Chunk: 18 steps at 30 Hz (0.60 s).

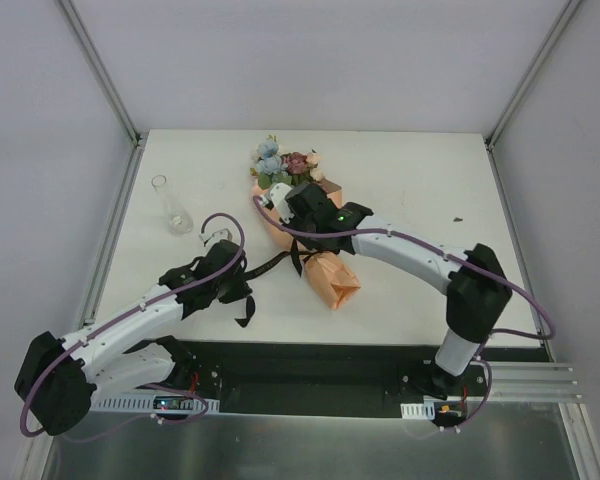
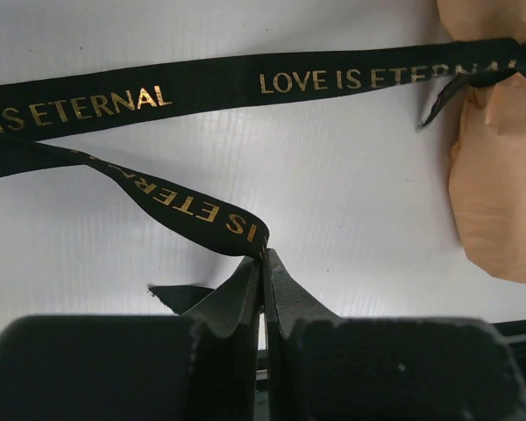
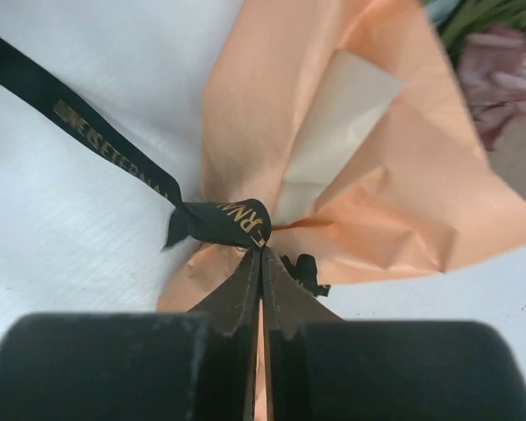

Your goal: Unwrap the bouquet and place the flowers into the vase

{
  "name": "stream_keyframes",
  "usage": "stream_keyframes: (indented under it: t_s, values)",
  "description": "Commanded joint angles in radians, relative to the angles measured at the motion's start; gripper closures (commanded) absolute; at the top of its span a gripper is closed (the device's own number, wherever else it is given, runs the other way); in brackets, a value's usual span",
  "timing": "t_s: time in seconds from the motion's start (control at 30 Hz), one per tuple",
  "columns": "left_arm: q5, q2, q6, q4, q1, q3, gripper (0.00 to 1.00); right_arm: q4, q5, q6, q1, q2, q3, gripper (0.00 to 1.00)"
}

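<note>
Nearest the lens: left gripper (image 2: 263, 256), fingers pressed together on a fold of the black ribbon (image 2: 202, 88), which runs rightward to the bouquet. Left to right on the table (image 1: 410, 180): vase (image 1: 170, 207), clear glass, apparently upright, well apart from the rest; ribbon tail; bouquet (image 1: 332, 280), lying on its side at centre, flowers (image 1: 280, 165) at the far end, wrap not yet untied. Right gripper (image 3: 260, 254): fingers closed, by appearance nipping the lower edge of the knot's loop. Handling, as judged: ribbon thin and slick, best pulled by its tail; peach wrapping paper (image 3: 377, 202) light, crumples and tears readily, take a free edge; stems probably thin and springy, grip below the heads; vase narrow-necked, light, easily toppled.
</note>
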Motion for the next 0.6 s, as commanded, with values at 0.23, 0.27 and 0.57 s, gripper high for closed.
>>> stream_keyframes:
  t_s: [0.23,0.27,0.57]
  values:
    - [0.129,0.132,0.066,0.115,0.08,0.068,1.0,0.14,-0.105,0.324,-0.127,-0.583,-0.094,0.99]
    - [0.143,0.132,0.068,0.118,0.083,0.065,1.0,0.15,-0.103,0.367,-0.149,-0.62,-0.112,0.99]
    - [0.161,0.095,0.089,0.13,0.12,0.043,1.0,0.049,0.301,0.478,-0.422,-0.843,-0.341,0.99]
